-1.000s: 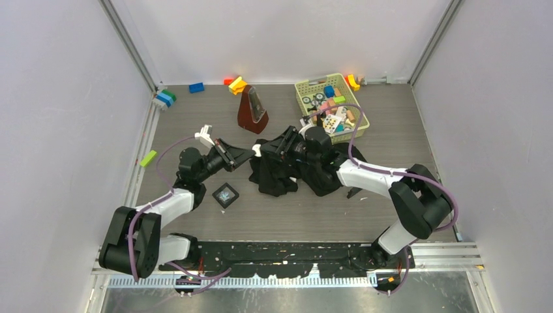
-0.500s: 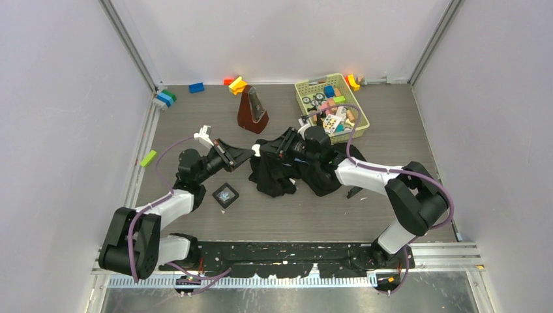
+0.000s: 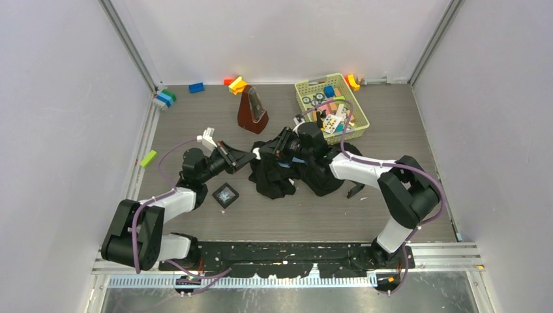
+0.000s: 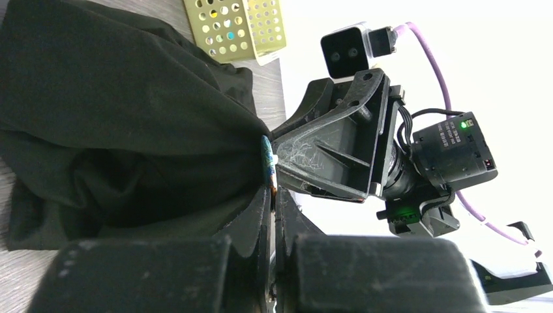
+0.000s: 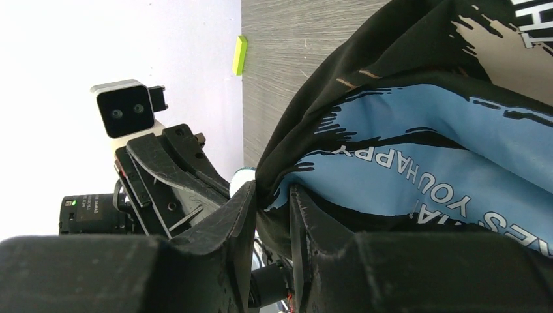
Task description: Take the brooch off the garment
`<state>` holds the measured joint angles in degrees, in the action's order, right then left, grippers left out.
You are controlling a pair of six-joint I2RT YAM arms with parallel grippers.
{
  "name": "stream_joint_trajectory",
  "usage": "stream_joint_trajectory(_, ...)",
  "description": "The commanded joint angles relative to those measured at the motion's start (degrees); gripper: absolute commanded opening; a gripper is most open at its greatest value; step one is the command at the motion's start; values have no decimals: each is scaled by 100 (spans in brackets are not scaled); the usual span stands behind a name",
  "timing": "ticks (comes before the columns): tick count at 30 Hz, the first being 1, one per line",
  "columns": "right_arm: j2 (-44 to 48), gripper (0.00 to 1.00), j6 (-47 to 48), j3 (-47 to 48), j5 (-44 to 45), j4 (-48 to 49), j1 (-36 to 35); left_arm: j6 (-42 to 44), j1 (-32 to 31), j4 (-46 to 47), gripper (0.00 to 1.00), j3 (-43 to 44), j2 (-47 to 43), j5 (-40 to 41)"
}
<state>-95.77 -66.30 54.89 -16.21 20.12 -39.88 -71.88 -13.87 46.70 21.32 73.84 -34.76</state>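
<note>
Left end effector [image 4: 271,193]: clamped on brooch [image 4: 266,155]
Right end effector [image 5: 274,190]: closing on garment [image 5: 391,45]
Change: right arm is nudged leftward; brooch is judged still pinned

One garment [image 3: 274,181], one brooch [image 4: 266,155], one basket [image 3: 317,79]

Black garment [image 5: 391,59] fold in right claw [image 5: 272,193]

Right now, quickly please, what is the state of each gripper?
Left gripper: closed, apparently pinching the brooch.
Right gripper: part open, closing on a fold of the garment.
</note>
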Motion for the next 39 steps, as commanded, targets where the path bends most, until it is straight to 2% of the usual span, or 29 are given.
stream_joint_trajectory(1, -182, 29, 247, 197, -190, -204, -108, 254, -151, 276, 0, 416, -119, -269)
stream_joint_trajectory(9, -177, 26, 662, 372, -49, -752, -277, 358, -151, -7, 0, 619, -135, -283)
stream_joint_trajectory(30, -419, 19, 1738, 1020, 1099, -2186, -953, 137, -151, -133, 0, 927, -98, -354)
stream_joint_trajectory(39, -313, 18, 1799, 967, 1191, -2039, -1139, 257, -155, -153, 0, 725, -23, -169)
